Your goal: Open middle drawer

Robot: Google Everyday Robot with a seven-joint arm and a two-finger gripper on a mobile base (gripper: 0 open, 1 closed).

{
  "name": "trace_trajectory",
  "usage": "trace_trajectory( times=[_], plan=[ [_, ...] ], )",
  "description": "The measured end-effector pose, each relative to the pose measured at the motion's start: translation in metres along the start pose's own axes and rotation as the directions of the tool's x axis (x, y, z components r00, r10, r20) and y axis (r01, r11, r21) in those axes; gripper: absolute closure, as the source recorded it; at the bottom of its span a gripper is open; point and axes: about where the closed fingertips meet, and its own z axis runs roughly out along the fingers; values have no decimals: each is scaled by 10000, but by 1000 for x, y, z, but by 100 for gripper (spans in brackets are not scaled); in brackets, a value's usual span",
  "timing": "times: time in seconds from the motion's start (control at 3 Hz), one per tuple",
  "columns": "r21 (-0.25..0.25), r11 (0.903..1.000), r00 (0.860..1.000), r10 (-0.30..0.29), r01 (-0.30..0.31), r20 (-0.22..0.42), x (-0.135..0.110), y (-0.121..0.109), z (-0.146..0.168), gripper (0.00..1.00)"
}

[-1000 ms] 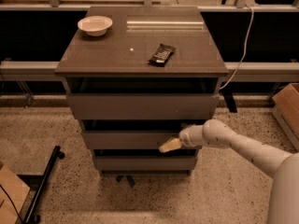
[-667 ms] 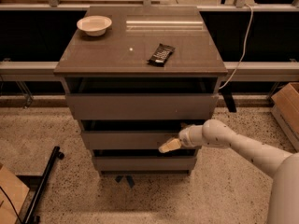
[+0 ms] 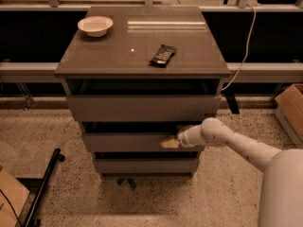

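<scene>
Low down, gripper [image 3: 169,143] at middle drawer [image 3: 123,143], top edge, right side.

Gripper [image 3: 170,142] at mid drawer [image 3: 123,142] front (R end).

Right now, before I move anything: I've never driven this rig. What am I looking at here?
One camera looks down at a three-drawer cabinet from the front. The white arm entering from the lower right is the robot's. Its gripper, the tan tip, sits at the upper edge of the middle drawer, right of centre. A dark gap shows above that drawer's front. On the cabinet top lie a white bowl, back left, and a dark packet near the middle. The gripper carries no object that I can see.
</scene>
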Motion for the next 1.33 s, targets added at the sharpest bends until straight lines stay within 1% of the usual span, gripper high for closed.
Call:
trace_trajectory(
  times=[0.67, 1.0, 1.33],
  plan=[
    [1, 10000, 10000, 0, 0, 0, -4, 1, -4, 89],
    [1, 10000, 10000, 0, 0, -1, -7, 0, -7, 100],
    [1, 10000, 10000, 0, 0, -1, -8, 0, -8, 81]
  ],
)
